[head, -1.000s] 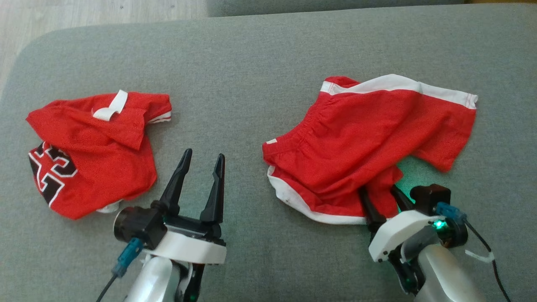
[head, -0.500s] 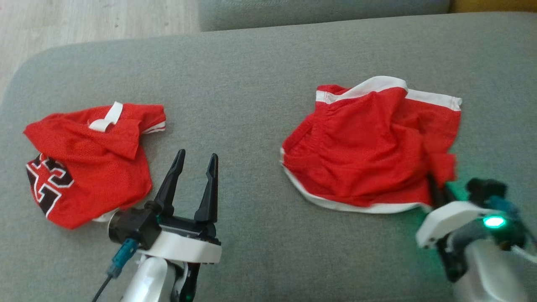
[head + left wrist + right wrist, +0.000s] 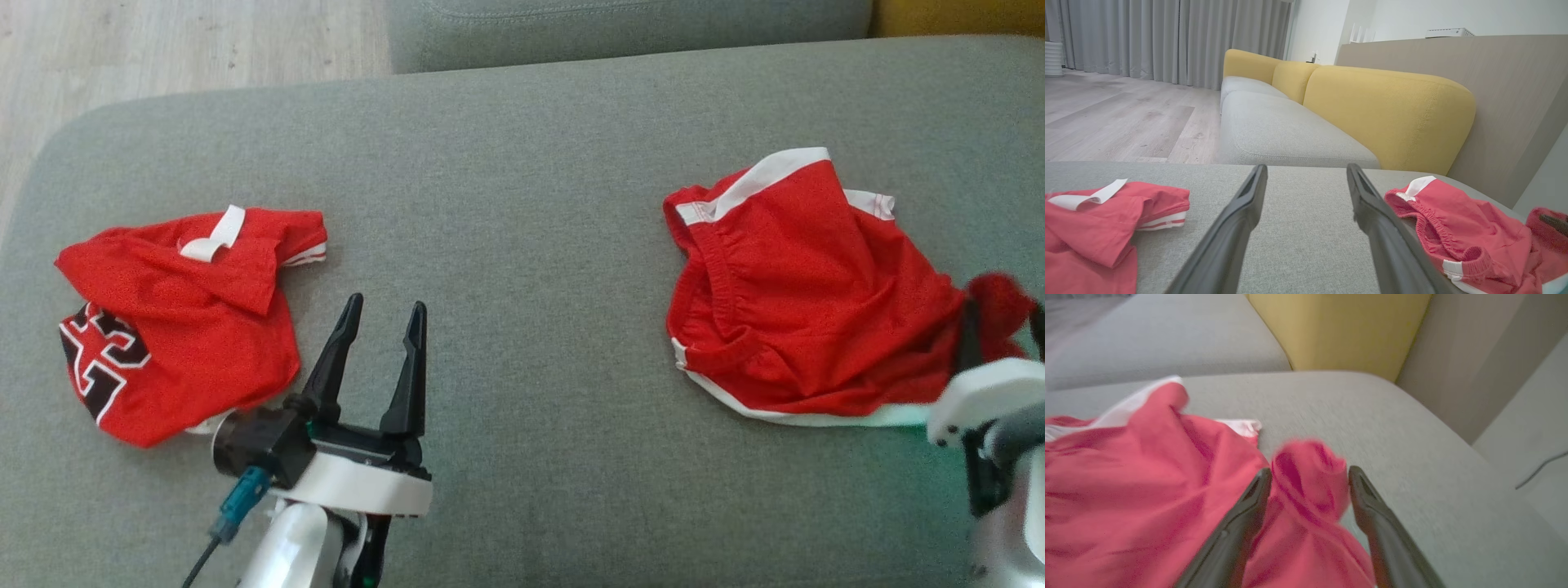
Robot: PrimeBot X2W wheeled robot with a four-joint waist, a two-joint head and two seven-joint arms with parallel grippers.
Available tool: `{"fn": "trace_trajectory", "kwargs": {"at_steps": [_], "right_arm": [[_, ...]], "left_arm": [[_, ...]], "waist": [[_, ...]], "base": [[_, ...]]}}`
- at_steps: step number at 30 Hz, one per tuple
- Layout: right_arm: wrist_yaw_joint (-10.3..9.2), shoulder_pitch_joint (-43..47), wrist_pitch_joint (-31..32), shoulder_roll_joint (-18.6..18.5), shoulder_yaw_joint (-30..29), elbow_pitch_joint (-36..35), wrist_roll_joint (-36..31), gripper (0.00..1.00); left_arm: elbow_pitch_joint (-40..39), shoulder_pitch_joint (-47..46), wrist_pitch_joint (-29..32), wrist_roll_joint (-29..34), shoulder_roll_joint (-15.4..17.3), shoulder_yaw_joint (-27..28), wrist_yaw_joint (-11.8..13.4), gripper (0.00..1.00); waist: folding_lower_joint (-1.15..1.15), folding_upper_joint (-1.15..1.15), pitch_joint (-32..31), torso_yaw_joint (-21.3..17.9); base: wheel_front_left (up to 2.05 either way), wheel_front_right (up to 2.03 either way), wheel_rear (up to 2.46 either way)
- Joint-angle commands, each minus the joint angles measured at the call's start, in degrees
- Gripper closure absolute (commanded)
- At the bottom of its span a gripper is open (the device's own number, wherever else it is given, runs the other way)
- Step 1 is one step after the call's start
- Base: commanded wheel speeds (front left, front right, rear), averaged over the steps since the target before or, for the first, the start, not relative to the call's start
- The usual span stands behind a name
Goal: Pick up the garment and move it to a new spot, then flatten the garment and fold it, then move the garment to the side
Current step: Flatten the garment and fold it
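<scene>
Lying bunched near the right edge of the grey sofa cushion (image 3: 522, 163), the red shorts (image 3: 800, 310) show a white waistband strip along their far side and white trim along their near hem. The right gripper (image 3: 1309, 470) sits at the shorts' right end, close to the cushion's right edge. Its two dark fingers stand wide apart with a raised lump of red fabric between them. That view is blurred, so I cannot tell whether the cloth is pressed by either finger. The left gripper (image 3: 386, 304) hovers over bare cushion near the front edge, left of centre, fingers spread with nothing between them. A second red garment, a jersey (image 3: 180, 327) with black and white numerals, lies crumpled near the cushion's left edge, just beside the left gripper and well apart from the shorts. Pale wooden floor (image 3: 163, 49) shows beyond the far left corner, and a yellow backrest (image 3: 1388, 114) rises behind the far side.
</scene>
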Motion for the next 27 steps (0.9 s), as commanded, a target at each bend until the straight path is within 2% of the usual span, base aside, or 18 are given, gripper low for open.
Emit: {"fn": "trace_trajectory", "kwargs": {"at_steps": [1, 7, 12, 17, 27], "right_arm": [[-0.05, -1.49, -2.54, -0.3, 3.39, -2.84, 0.64, 0.0], [-0.05, 2.06, -9.46, -0.25, 17.08, -5.0, 10.06, 0.0], [-0.05, 5.0, -7.44, -0.25, 27.58, -5.02, 16.82, 0.0], [-0.05, 4.91, -5.17, -0.24, 30.75, -4.48, 20.31, 0.0], [-0.05, 3.79, -0.78, -0.24, 33.43, -0.73, 26.55, 0.0]], "left_arm": [[-1.68, -0.64, -0.46, -0.06, -0.01, 1.25, 0.23, 0.0], [-1.46, -0.18, -0.46, 0.1, -0.01, 1.11, 0.18, 0.0], [-1.51, -0.15, -0.46, 0.46, -0.01, 0.71, 0.1, 0.0], [-1.38, -0.42, -0.46, 0.62, -0.01, 0.11, 0.02, 0.0], [-1.35, -1.18, -0.46, 0.38, -0.01, -0.44, -0.02, 0.0]], "waist": [[0.0, 0.0, -0.22, 0.05], [0.0, 0.0, -0.82, 0.0], [0.0, 0.0, -0.53, 0.02], [0.0, 0.0, -0.07, 0.48], [0.0, 0.0, 1.69, 2.2]], "base": [[0.0, 0.0, 0.0], [0.0, 0.0, 0.0], [0.0, 0.0, 0.0], [0.0, 0.0, 0.0], [0.0, 0.0, 0.0]]}}
